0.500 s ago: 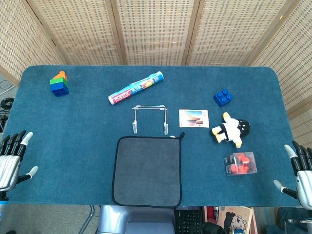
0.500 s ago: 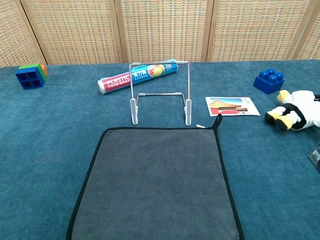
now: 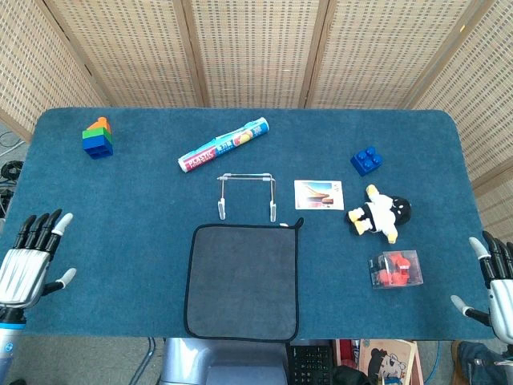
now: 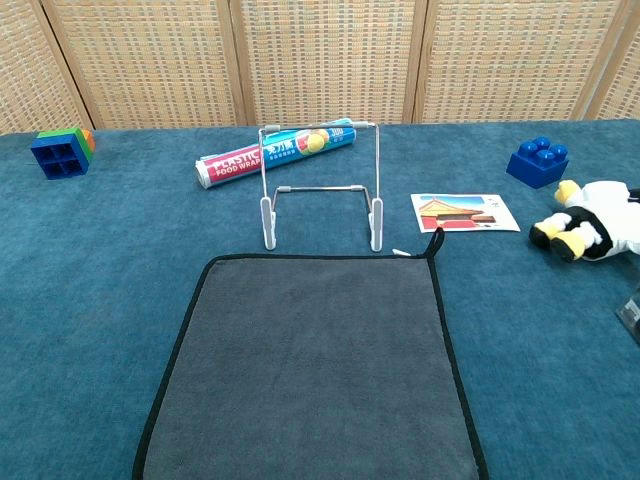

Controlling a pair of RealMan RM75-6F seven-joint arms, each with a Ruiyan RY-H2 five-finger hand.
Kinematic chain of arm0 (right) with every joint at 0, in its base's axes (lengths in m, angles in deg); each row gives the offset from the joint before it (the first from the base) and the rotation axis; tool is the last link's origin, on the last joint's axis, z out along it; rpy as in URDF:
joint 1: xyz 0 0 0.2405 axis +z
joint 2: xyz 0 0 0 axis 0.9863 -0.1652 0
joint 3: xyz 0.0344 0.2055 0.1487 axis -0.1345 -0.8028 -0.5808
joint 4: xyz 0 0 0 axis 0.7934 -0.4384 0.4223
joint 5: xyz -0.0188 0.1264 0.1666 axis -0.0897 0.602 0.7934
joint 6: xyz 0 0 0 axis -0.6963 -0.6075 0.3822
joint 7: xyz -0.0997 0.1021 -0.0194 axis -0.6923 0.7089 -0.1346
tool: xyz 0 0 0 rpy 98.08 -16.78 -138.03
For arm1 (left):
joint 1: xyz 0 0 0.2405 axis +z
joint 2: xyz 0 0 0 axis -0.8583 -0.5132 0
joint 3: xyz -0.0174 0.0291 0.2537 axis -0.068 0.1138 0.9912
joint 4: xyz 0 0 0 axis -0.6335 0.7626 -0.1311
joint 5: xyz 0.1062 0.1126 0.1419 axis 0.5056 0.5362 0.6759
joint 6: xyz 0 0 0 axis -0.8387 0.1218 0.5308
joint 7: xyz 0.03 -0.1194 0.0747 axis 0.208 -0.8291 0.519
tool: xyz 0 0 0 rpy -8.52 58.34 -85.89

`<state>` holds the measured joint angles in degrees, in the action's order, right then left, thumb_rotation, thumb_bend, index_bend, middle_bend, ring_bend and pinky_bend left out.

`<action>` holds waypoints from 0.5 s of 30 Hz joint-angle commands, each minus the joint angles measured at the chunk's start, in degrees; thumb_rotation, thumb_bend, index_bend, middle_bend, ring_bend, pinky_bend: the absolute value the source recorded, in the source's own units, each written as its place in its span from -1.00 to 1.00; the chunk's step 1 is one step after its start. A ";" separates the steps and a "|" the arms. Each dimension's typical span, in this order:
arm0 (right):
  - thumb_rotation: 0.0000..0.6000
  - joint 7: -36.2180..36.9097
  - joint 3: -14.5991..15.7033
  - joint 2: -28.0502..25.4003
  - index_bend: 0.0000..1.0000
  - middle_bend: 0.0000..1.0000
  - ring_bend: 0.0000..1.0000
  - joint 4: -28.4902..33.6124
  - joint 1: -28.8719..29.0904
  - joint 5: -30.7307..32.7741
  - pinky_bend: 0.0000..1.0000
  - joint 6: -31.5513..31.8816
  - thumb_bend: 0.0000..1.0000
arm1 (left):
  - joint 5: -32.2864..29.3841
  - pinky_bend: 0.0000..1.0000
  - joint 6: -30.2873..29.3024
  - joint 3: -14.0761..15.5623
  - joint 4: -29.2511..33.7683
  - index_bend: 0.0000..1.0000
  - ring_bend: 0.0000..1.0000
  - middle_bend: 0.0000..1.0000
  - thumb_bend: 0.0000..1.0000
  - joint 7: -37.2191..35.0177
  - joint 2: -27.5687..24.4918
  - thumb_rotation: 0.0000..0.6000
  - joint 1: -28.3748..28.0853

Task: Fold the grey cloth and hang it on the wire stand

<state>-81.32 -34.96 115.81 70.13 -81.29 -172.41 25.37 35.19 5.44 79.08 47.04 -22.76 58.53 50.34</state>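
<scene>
Both hands' fingers, left hand (image 3: 26,265) and right hand (image 3: 497,285), are spread wide and empty, the grey cloth (image 3: 243,281) lying flat well between them.

Bare table (image 3: 120,241) flanks cloth (image 3: 243,279); stand (image 3: 247,195) behind.

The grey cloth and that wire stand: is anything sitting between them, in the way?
Nothing visible. The grey cloth lies flat just in front of the wire stand, with only bare table between them. The card sits off to the side.
</scene>
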 commanded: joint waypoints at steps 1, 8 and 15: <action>1.00 -0.40 -0.42 0.11 -1.00 -1.00 -1.00 0.15 0.09 0.64 -1.00 -0.09 -1.00 | 13.96 -1.00 1.33 1.45 -11.39 -0.99 -1.00 -1.00 -0.52 -8.24 5.47 1.00 -7.84; 1.00 -1.52 -1.55 0.28 -1.00 -1.00 -1.00 0.25 0.23 3.13 -1.00 -0.69 -1.00 | 27.05 -1.00 -1.09 4.31 -35.20 -0.60 -1.00 -1.00 -0.49 -25.39 17.04 1.00 -18.64; 1.00 -1.73 -2.66 0.35 -1.00 -1.00 -1.00 -0.03 0.41 6.00 -1.00 -1.80 -1.00 | 28.33 -1.00 -0.25 6.36 -50.57 -0.39 -1.00 -1.00 -0.43 -30.69 26.32 1.00 -24.45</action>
<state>-83.05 -37.48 116.16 70.15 -80.92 -166.58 23.72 61.04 4.88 83.66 3.00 -48.70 79.28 30.35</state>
